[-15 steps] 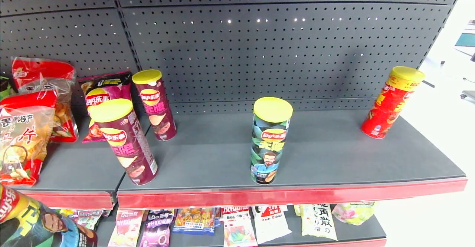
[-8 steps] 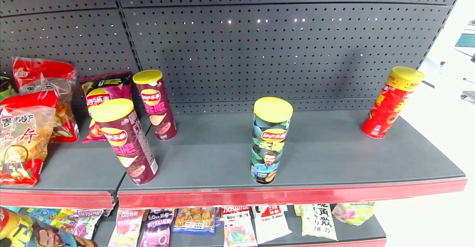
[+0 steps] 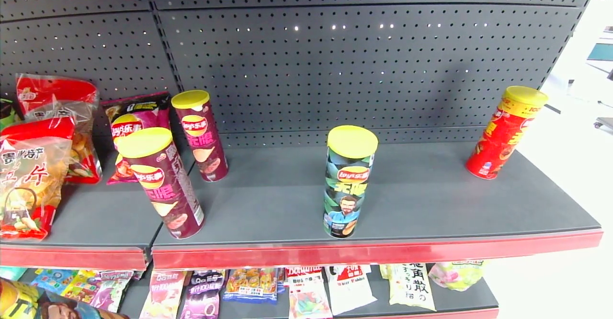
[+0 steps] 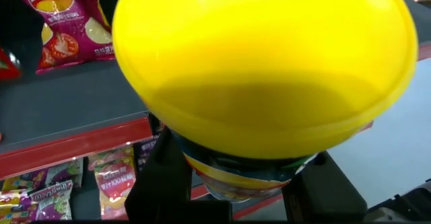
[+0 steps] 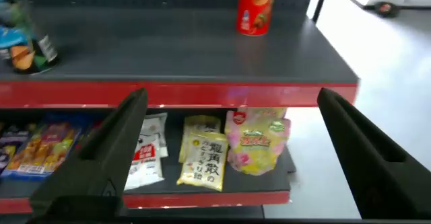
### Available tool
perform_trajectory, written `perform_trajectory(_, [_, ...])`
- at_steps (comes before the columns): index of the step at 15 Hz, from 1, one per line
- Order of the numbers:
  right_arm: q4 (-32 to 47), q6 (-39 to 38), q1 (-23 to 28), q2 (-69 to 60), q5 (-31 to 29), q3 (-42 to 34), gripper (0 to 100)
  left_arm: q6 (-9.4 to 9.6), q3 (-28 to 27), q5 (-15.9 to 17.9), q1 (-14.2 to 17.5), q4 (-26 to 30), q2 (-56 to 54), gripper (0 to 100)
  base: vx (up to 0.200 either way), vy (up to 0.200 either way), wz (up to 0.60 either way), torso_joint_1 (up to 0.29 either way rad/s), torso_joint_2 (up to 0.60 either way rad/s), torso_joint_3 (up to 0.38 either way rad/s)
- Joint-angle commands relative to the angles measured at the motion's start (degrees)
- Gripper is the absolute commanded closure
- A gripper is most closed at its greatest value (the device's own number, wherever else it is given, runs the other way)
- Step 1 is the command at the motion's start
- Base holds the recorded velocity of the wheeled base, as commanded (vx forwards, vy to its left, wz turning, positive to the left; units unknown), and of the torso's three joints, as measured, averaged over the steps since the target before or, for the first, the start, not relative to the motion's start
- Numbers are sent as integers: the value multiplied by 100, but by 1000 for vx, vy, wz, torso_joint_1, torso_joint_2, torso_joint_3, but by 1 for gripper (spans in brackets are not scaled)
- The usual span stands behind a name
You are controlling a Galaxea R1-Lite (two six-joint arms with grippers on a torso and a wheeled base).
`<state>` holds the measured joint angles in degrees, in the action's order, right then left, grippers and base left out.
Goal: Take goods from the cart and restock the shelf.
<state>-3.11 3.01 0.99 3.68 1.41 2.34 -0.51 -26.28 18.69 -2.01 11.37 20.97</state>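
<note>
Head: above, facing shelf (image 3: 421,199), angled down. Left wrist: tight behind a yellow-lidded can (image 4: 262,62). Right wrist: low, near shelf edge (red can (image 5: 256,7) shared with head).

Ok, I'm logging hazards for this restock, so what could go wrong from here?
The held can in the left claw hangs below the shelf's red lip, so lifting it might catch that edge. The front purple can stands close to the lip; setting the new one nearby could topple it.

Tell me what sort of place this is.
Likely a shop snack aisle, maybe a mock-up: pegboard-backed shelf with a red front edge, upright chip cans spaced along it, snack bags on the tier below, and the left gripper holding a yellow-lidded can.
</note>
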Motion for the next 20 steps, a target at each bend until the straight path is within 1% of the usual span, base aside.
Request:
perform_trajectory(1, [337,-117,-125,-324,219,-216,0,16,9,3,-1,-4,-5,100,0,0,0,0,0,0])
perform_trajectory(5, [320,-248,-108,-359,140,-234,0,7,141,12,-1,5,-163,100,0,0,0,0,0,0])
perform_trajectory(9, [311,-248,-108,-359,140,-234,0,7,141,30,-1,5,-128,100,0,0,0,0,0,0])
perform_trajectory(15, [311,-240,-116,-359,149,-234,0,-2,123,30,-1,5,-102,100,0,0,-600,6,2,0])
perform_trajectory(18, [311,-248,-116,-359,149,-234,0,-2,97,38,-1,-4,-40,100,0,0,0,0,0,0])
perform_trajectory(20, [320,-266,-108,-359,149,-234,0,-2,9,118,-1,-4,153,100,0,0,0,0,0,0])
